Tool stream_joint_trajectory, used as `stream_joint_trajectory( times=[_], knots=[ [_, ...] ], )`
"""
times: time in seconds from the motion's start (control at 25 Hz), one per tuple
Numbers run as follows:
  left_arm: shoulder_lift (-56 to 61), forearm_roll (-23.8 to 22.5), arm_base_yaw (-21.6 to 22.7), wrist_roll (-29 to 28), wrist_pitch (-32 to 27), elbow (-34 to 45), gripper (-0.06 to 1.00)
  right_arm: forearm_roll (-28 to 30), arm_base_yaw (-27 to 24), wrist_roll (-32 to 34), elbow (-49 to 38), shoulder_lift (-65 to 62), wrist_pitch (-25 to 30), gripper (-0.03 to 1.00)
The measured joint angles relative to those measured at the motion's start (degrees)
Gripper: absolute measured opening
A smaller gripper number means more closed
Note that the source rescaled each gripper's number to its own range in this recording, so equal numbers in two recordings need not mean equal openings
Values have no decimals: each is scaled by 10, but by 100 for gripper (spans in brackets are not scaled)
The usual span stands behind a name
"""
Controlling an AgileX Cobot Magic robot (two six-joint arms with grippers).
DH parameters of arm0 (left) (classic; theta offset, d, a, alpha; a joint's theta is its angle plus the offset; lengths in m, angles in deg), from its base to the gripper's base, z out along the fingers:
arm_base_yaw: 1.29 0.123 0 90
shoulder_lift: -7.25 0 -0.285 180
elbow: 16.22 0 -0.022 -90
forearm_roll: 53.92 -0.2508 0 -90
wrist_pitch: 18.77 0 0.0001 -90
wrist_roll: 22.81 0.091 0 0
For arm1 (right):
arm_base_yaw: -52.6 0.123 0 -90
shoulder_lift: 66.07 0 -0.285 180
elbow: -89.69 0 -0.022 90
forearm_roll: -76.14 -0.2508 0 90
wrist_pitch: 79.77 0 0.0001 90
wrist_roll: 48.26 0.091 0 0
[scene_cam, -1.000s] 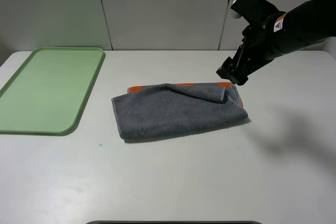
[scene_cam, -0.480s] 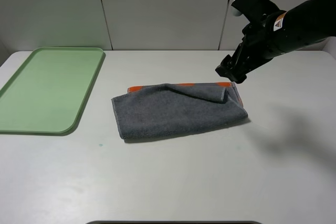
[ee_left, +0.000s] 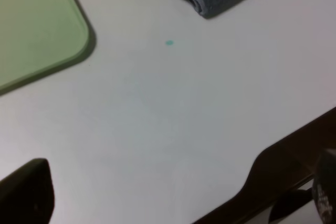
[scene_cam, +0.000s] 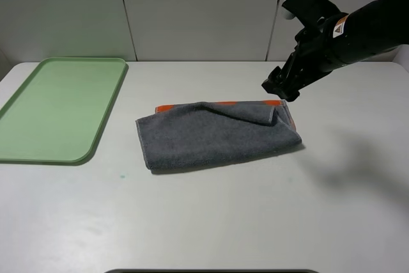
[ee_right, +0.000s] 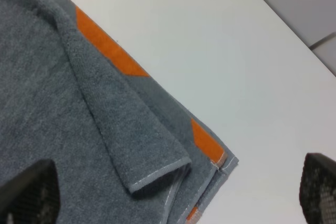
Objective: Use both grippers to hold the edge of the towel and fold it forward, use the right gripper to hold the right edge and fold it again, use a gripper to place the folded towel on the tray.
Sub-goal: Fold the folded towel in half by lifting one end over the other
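A white table seen from above, with a pale panelled wall behind it. A dark grey towel lies near the middle of the table, folded in half into a long strip running left to right. Its orange band peeks out from under the top layer along the far edge. The top layer is rumpled, with a ridge running across it, and its far right corner is turned back on itself, showing the hem.

A light green tray sits at the left of the table, well apart from the towel, with nothing on it.

The right gripper, black and reaching in from the right, hovers over the towel's far right corner, clear of the cloth. Its wrist camera shows its fingers spread wide with that corner below them; it holds nothing.

The left gripper is out of the overhead view. Its wrist camera shows it above the bare near left part of the table, fingers wide apart and holding nothing, with a tray corner, a towel corner and a small teal speck below it.
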Motion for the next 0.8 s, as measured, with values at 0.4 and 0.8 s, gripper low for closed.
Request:
stream_joint_trajectory(
  times=[0.4,0.8],
  knots=[
    [0,-29,25,47,8,0,100,0,0,10,0,0,1,100],
    [10,-28,209,39,8,0,100,0,0,10,0,0,1,100]
  ],
)
